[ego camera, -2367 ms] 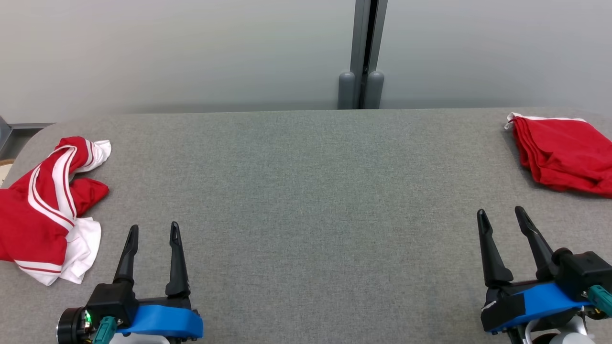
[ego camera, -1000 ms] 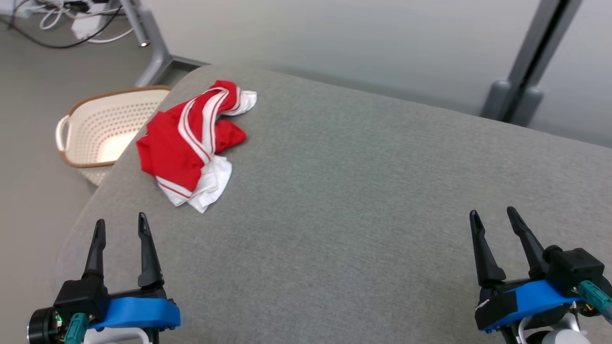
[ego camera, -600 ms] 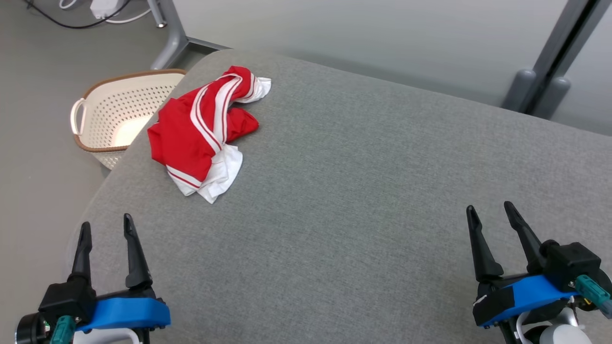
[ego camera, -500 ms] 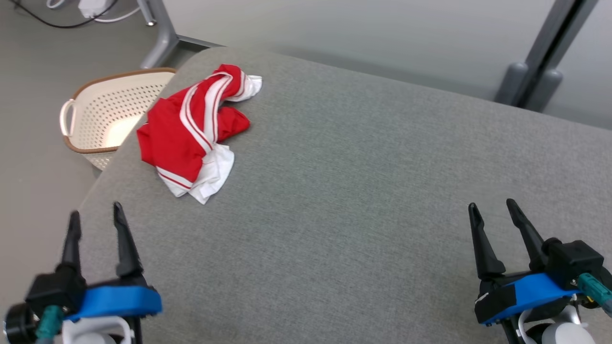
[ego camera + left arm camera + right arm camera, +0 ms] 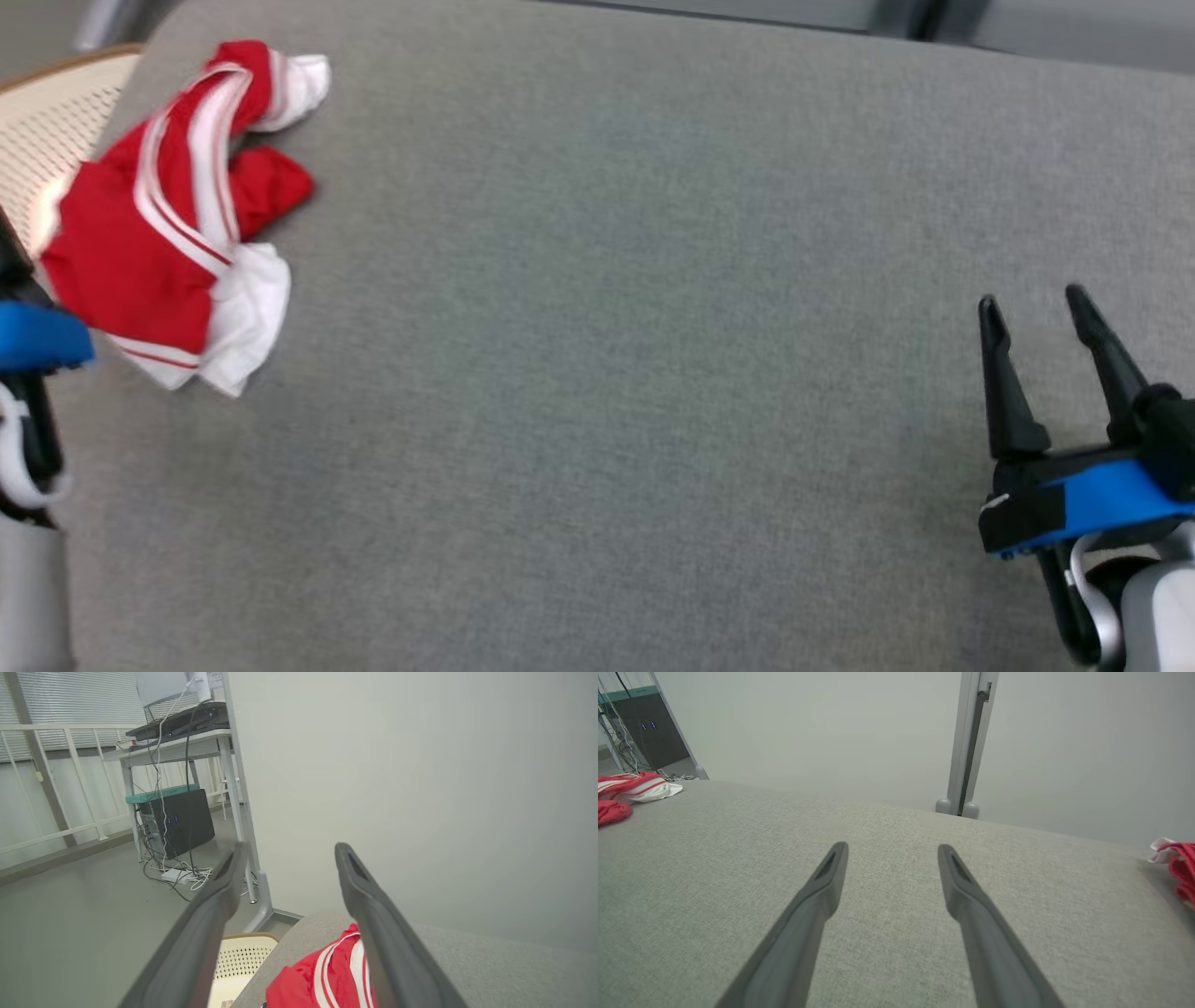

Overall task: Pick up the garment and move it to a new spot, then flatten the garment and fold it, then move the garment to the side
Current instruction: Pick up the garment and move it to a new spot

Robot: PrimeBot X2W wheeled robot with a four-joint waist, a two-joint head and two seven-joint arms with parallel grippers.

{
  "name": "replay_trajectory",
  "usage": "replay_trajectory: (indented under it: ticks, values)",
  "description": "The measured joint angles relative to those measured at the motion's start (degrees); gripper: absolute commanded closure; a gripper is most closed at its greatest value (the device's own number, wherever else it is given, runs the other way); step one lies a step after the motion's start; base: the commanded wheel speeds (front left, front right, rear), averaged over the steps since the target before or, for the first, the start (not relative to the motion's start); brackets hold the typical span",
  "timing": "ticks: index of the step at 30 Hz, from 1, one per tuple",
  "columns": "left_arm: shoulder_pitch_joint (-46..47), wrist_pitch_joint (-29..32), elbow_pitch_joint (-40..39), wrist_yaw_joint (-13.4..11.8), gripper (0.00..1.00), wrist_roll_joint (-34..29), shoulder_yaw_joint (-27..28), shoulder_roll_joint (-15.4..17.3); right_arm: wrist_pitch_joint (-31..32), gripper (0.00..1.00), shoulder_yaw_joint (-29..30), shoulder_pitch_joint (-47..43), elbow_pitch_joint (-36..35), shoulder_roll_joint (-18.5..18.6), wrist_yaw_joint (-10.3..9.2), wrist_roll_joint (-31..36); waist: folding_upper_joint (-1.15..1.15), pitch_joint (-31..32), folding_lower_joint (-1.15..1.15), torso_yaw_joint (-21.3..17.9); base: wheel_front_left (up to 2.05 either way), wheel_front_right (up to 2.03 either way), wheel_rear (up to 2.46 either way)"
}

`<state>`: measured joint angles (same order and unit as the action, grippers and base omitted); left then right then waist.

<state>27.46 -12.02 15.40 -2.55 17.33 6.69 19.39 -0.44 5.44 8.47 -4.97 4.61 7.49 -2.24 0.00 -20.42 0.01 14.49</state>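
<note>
Over the near right corner of the grey worktop (image 5: 607, 373) the right gripper (image 5: 1029, 299) is moving with its fingers spread and nothing between them. By the left edge the left gripper (image 5: 290, 845) is likewise spread wide and empty; its own wrist view makes that plain, while the head view catches its blue body at the margin. It aims at the garment (image 5: 159, 224), a crumpled red-and-white heap toward the far left corner, untouched, so the pickup looks not yet begun. Off that corner a perforated basket (image 5: 238, 956) sits on the floor, with a cabled desk (image 5: 177, 742) beyond. The right wrist view adds a second red cloth (image 5: 1178, 868) at the far right edge
</note>
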Motion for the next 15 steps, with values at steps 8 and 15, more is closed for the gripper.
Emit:
replay_trajectory:
  ticks: [8, 15]
  values:
    - [10.82, 4.22, 13.84, 3.54, 0.00, 2.01, -0.25, 4.03, 1.31, 0.00, 2.05, 1.83, -4.30, 1.04, 0.00, 0.35, 0.00, -6.81, 0.00, -3.94, 0.00, 0.00, 0.00]
    - [14.88, 7.94, 26.89, 5.69, 0.00, 2.85, -3.13, 2.97, 1.38, 0.00, 2.93, 2.26, -5.76, 1.19, 0.00, 0.58, 0.00, -10.30, 0.00, -5.14, 0.00, 0.00, 0.00]
